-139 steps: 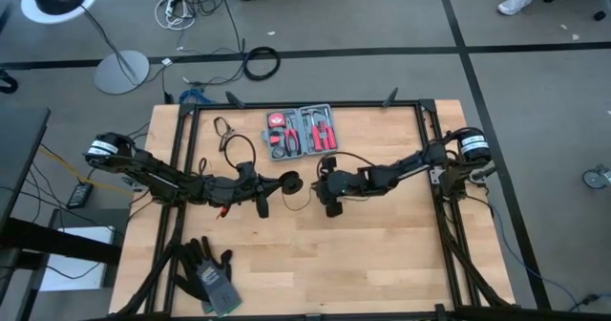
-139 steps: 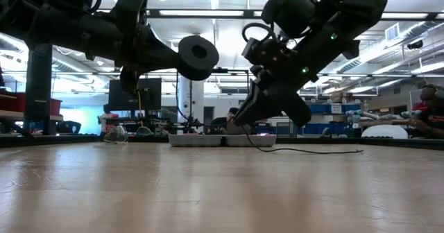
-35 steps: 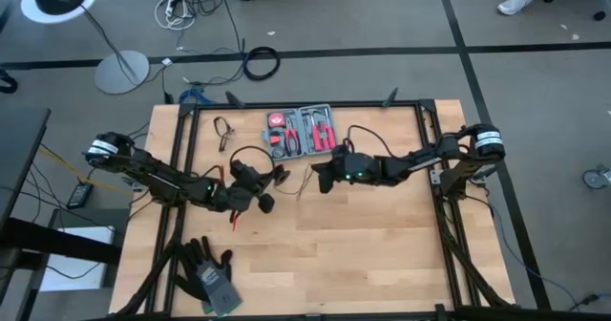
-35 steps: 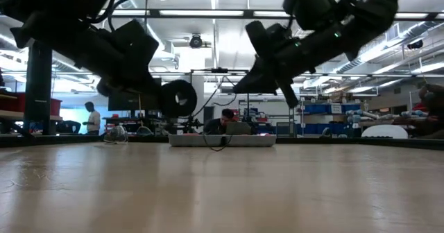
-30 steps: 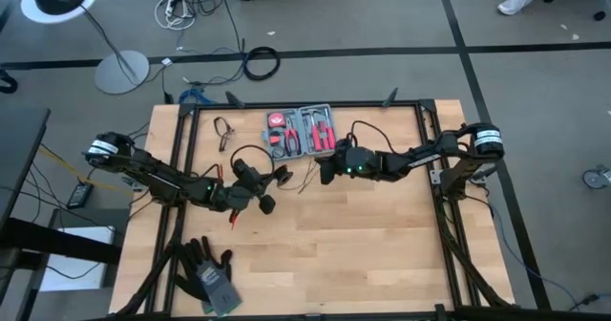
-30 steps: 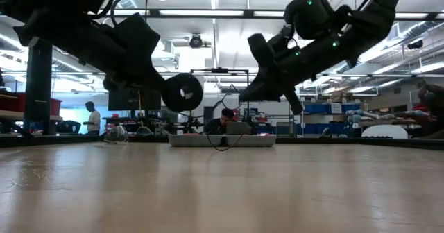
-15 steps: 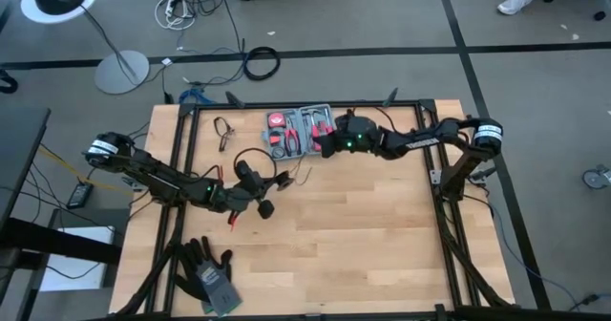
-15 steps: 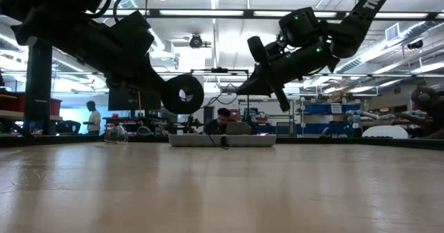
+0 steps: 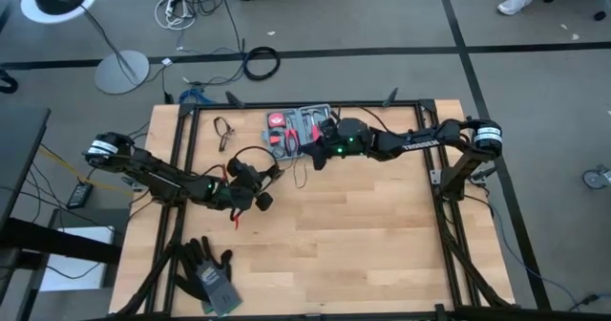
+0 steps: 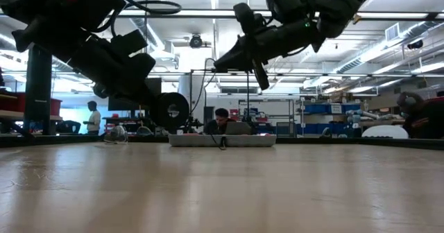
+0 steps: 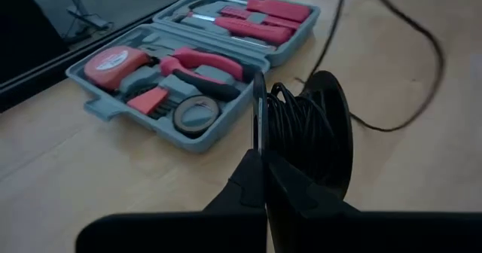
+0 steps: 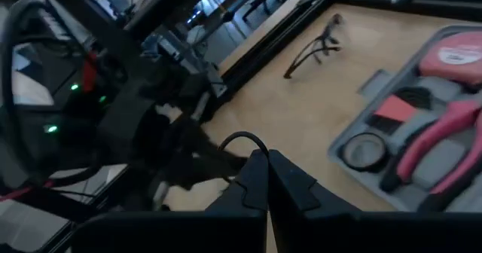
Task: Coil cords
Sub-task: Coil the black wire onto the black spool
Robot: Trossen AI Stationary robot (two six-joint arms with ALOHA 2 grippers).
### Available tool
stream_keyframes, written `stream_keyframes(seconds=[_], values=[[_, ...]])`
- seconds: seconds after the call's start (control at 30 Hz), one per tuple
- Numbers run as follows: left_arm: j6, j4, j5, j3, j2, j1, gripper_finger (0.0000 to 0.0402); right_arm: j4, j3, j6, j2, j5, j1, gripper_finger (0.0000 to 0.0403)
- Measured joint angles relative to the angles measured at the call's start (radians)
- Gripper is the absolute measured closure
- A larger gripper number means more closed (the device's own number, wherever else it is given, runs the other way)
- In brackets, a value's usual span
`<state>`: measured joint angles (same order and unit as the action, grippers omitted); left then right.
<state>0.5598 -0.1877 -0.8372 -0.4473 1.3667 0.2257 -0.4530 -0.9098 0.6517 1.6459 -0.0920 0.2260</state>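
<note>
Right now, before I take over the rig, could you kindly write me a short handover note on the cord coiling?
Left claw: shut on the disc, held above the table, with cord wound around it.
Right claw: shut on the cord, raised beside the tool kit.
Done: several turns are on the disc.
Left: a loose stretch of cord lies on the table near the kit; wind it on, then set the coil down.

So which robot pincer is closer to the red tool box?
The right pincer. It hangs just at the edge of the tool box, while the left pincer sits farther off, holding the cord's round black disc.
</note>
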Motion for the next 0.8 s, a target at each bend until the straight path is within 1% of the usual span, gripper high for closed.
stream_keyframes(seconds=[0.2,0.27,0.4,0.5,0.6,0.7,0.8], values=[[-0.006,0.004,0.003,0.000,0.000,-0.024,0.0401,0.004,-0.059,-0.042,0.000,0.024,-0.047,0.0403],[-0.020,0.000,0.029,0.000,0.000,-0.028,0.0401,0.016,-0.096,-0.067,0.001,0.029,-0.047,0.0403],[-0.032,0.019,0.044,-0.015,0.000,-0.028,0.0401,0.139,-0.192,-0.115,0.001,0.032,-0.033,0.0403],[-0.006,0.096,-0.007,-0.048,0.000,-0.030,0.0401,0.190,-0.248,-0.152,0.001,0.034,-0.040,0.0403],[-0.002,0.159,-0.051,-0.086,0.000,-0.039,0.0401,0.197,-0.272,-0.175,0.001,0.045,-0.070,0.0403],[-0.005,0.166,-0.073,-0.115,0.000,-0.059,0.0401,0.201,-0.273,-0.184,0.001,0.068,-0.101,0.0403],[-0.004,0.145,-0.121,-0.139,0.000,-0.073,0.0401,0.213,-0.273,-0.198,0.004,0.093,-0.134,0.0403]])
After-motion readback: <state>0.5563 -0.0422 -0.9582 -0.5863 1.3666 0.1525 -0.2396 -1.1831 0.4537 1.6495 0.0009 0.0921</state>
